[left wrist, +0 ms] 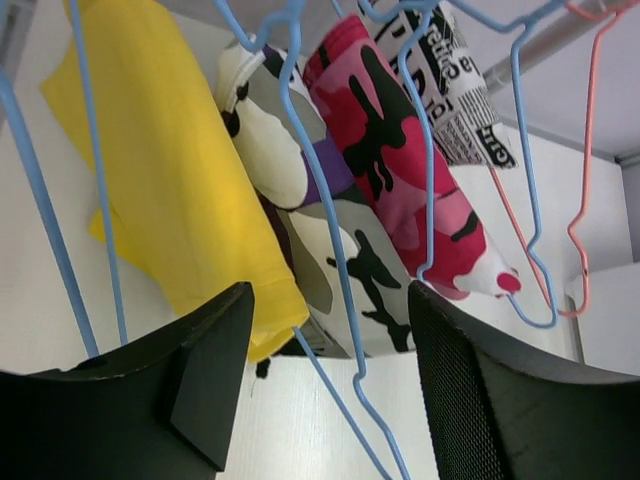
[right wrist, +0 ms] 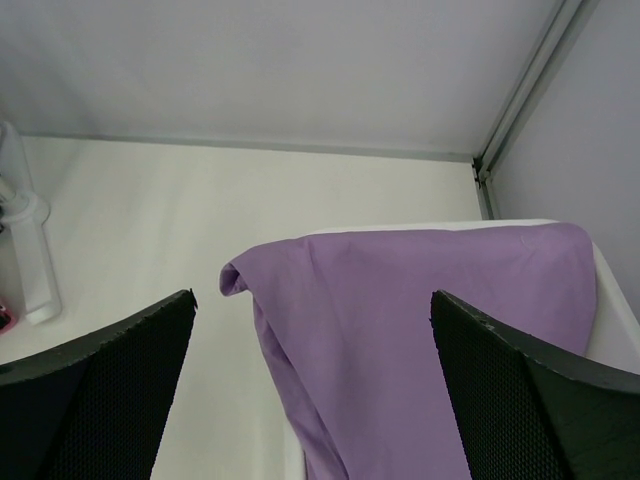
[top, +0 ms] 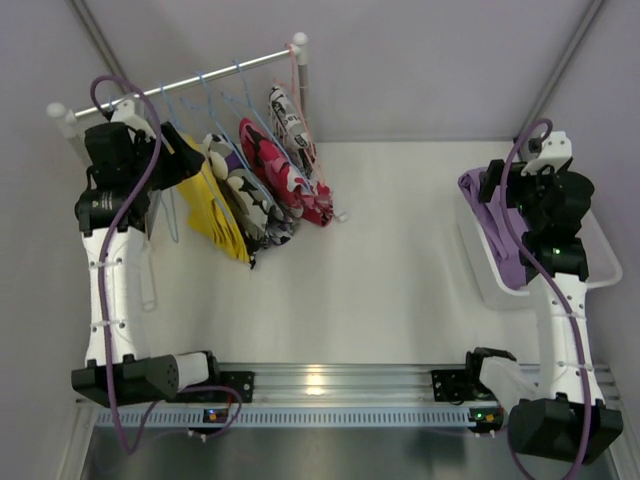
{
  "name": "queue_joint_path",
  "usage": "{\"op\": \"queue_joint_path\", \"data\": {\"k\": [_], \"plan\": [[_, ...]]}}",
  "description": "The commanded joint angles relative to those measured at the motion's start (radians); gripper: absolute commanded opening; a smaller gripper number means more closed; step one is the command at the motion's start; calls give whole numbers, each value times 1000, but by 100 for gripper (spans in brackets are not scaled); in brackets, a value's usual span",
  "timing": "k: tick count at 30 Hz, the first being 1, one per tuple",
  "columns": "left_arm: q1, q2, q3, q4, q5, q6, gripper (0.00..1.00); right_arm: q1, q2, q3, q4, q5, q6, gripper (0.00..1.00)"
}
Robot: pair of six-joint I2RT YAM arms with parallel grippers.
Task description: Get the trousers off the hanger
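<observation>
Several trousers hang on wire hangers from the rail [top: 190, 82] at the back left: yellow [top: 215, 205] [left wrist: 175, 190], black-and-white print [top: 250, 200] [left wrist: 330, 240], pink-red print [top: 285, 175] [left wrist: 400, 170] and a newsprint pair [top: 290, 120] [left wrist: 460, 90]. My left gripper [top: 170, 150] [left wrist: 330, 300] is open just left of the yellow pair. A blue hanger wire [left wrist: 340, 250] runs loose between its jaws. The lilac trousers [top: 505, 240] [right wrist: 430, 330] lie draped over the bin's edge on the right. My right gripper [top: 500, 190] [right wrist: 312, 300] is open above them, holding nothing.
A white bin [top: 600, 240] [right wrist: 610, 310] stands at the right wall. The newsprint pair's pink hanger [left wrist: 585, 200] hangs at the rail's right end by its white post [top: 303, 75]. Bare blue hangers [left wrist: 40, 200] hang left of the yellow pair.
</observation>
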State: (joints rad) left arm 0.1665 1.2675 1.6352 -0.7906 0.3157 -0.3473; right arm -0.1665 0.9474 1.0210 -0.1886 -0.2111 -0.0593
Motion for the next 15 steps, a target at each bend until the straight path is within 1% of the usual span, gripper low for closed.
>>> {"op": "queue_joint_path", "data": {"k": [1, 4, 5, 6, 9, 12, 15], "plan": [[-50, -34, -26, 168, -196, -25, 67, 12, 7, -4, -6, 1, 3, 100], [-113, 4, -38, 189, -353, -47, 68, 12, 13, -4, -6, 1, 7, 100], [-113, 18, -37, 191, -354, -53, 68, 12, 14, -2, -6, 1, 9, 99], [-131, 30, -32, 192, -387, -58, 68, 12, 17, -2, -6, 3, 10, 99], [-148, 81, -20, 217, -389, -65, 66, 12, 27, -1, -8, 1, 12, 99], [-160, 112, -25, 269, -402, -79, 63, 12, 30, -4, -6, 6, 12, 99], [-160, 142, -20, 306, -447, -99, 59, 12, 28, -9, -5, 9, 10, 99]]}}
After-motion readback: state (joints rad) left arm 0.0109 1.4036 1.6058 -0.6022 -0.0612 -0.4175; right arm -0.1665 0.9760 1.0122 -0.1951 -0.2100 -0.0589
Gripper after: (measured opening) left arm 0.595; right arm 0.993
